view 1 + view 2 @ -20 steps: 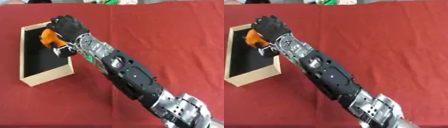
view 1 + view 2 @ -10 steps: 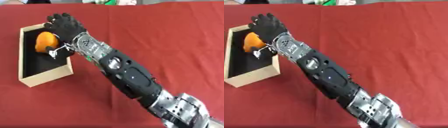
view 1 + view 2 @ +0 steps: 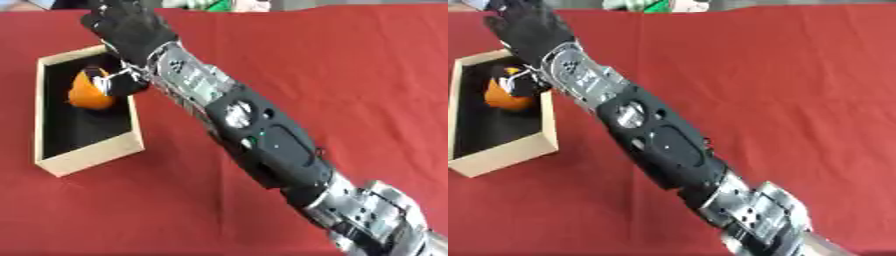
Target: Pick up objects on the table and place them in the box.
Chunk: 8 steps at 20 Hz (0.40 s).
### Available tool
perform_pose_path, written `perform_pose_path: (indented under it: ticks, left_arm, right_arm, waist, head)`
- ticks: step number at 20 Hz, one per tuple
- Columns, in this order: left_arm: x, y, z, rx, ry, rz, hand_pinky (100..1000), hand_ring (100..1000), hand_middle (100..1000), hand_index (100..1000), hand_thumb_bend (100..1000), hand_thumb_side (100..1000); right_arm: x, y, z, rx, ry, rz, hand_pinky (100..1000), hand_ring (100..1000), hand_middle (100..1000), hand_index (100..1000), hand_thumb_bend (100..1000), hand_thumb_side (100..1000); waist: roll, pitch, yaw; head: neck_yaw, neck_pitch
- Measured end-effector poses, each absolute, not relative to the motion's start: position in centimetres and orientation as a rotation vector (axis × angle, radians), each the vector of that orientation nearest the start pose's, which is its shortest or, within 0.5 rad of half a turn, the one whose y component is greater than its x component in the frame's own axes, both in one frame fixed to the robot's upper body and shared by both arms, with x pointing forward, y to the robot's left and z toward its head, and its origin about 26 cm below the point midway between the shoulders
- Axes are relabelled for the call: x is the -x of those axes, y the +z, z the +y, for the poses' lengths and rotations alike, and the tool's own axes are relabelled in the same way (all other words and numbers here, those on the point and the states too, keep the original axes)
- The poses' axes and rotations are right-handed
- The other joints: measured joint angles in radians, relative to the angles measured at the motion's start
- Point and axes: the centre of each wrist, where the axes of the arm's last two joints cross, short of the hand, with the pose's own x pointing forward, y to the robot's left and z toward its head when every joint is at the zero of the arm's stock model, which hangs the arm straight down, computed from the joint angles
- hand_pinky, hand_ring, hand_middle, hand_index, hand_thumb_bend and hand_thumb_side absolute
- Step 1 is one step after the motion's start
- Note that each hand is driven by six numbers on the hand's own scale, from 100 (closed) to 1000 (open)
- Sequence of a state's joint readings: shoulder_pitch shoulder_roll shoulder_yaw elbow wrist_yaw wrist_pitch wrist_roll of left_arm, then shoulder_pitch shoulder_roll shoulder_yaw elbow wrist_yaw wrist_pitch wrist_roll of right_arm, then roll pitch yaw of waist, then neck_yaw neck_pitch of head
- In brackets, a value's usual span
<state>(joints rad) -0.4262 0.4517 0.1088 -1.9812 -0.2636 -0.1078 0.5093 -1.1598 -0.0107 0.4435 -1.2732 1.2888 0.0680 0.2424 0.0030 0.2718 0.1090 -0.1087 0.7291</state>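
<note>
An orange round object (image 3: 89, 91) lies inside the shallow tan box (image 3: 83, 156) with a black lining, at the table's left. My right arm stretches diagonally from the lower right up to the box. My right hand (image 3: 129, 26) hovers above the box's far right corner, fingers spread and straight, with only its thumb near the orange object. Nothing is held in it. My left hand shows in neither view.
The table is covered in red cloth (image 3: 350, 75). A few pale and green things (image 3: 654, 5) sit at the far edge beyond the cloth. My long black and silver forearm (image 3: 254, 135) crosses the middle of the table.
My right hand was curled round the orange object over the box; it has let go and its fingers have straightened and lifted toward the far edge. The orange object now rests in the box.
</note>
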Motion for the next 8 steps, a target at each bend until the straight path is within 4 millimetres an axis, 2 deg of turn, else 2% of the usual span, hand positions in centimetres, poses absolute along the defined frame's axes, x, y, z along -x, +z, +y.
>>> perform_pose_path:
  ticks: [4, 8]
  left_arm:
    - [-30.6, 25.4, 29.6, 1.129, -0.07, 3.357, 612, 685, 641, 743, 551, 835]
    - [-30.5, 25.3, 29.9, 1.158, -0.061, 3.35, 611, 685, 641, 741, 549, 838]
  right_arm:
    - [-36.6, 32.6, -3.4, -1.383, -1.819, 2.506, 888, 888, 837, 910, 220, 512]
    - [-34.3, 34.6, -8.1, -1.291, -1.786, 2.633, 894, 881, 831, 914, 207, 481]
  waist:
    - [0.0, -0.003, -0.027]
    - [0.004, -0.004, -0.048]
  head:
    - [0.021, 0.002]
    - [0.044, 0.009]
